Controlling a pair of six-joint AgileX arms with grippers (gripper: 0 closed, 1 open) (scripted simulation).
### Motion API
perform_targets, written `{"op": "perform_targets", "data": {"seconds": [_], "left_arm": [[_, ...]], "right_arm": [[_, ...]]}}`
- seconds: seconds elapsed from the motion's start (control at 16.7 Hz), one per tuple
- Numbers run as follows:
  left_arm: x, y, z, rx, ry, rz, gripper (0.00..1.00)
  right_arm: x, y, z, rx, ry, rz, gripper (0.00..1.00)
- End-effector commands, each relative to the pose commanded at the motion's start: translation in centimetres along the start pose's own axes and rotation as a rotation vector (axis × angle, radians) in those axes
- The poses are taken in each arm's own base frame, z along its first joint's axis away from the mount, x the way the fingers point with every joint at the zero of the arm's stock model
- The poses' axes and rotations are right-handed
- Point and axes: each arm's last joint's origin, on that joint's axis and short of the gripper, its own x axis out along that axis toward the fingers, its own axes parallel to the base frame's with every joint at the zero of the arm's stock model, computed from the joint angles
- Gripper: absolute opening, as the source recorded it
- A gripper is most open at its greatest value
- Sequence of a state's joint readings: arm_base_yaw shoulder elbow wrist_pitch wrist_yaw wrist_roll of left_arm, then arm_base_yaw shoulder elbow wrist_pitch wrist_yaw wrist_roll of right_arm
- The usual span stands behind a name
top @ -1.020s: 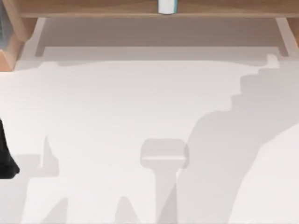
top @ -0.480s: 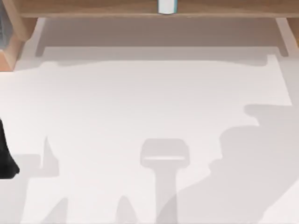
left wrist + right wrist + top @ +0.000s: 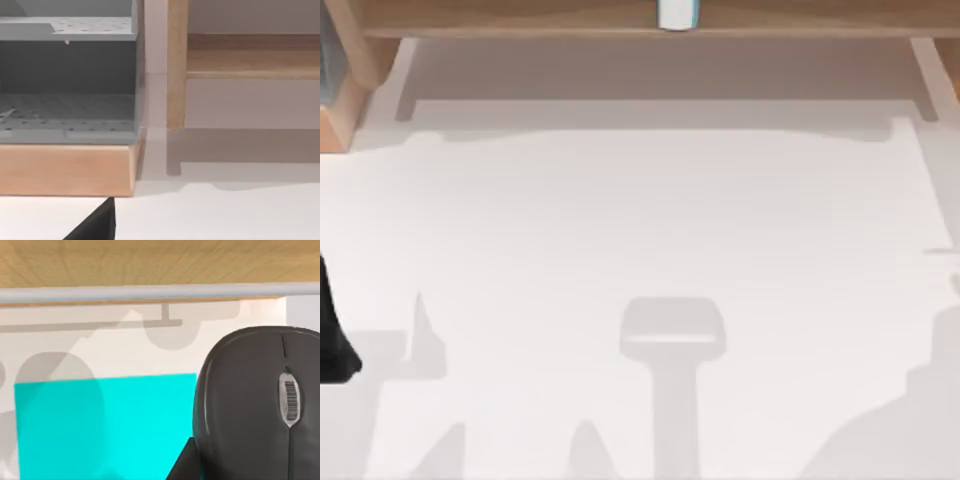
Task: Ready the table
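Your right end effector [image 3: 184,467], grip impossible to tell, hovered by the black mouse [image 3: 260,405] over the cyan mat [image 3: 100,425]. Seating the mouse there looked the likely next move; your left arm [image 3: 332,340] sat parked at the counter [image 3: 640,220] edge.

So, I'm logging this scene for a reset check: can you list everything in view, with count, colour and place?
matte white tabletop: one, white, spanning the top view.
light brown wooden shelf frame: one, along the table's far edge.
small white cylinder with teal edge: one, on the shelf, centre.
grey perforated rack: one, grey, on a wooden base beside the shelf post.
dark grey computer mouse: one, close in the right wrist view.
cyan flat mat: one, beside and under the mouse.
left arm: one, black, at the table's left edge.
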State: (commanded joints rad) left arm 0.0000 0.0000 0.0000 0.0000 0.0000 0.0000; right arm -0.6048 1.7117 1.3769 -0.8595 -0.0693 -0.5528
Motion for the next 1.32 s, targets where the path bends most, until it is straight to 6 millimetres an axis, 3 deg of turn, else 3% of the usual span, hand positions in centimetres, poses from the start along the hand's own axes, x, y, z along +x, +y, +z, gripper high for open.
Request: {"op": "perform_targets", "data": {"seconds": [0.3, 0.48, 0.96, 1.32], "left_arm": [[0.0, 0.0, 0.0, 0.000, 0.000, 0.000, 1.00], [0.0, 0.0, 0.0, 0.000, 0.000, 0.000, 1.00], [0.0, 0.0, 0.0, 0.000, 0.000, 0.000, 1.00], [0.0, 0.0, 0.0, 0.000, 0.000, 0.000, 1.00]], "right_arm": [[6.0, 2.5, -3.2, -0.027, 0.183, 0.111, 0.00], [7.7, 3.4, -4.2, -0.038, 0.244, 0.148, 0.00], [7.7, 3.3, -4.2, -0.029, 0.244, 0.147, 0.00], [7.9, 1.8, -4.4, 0.028, 0.219, 0.117, 0.00]]}}
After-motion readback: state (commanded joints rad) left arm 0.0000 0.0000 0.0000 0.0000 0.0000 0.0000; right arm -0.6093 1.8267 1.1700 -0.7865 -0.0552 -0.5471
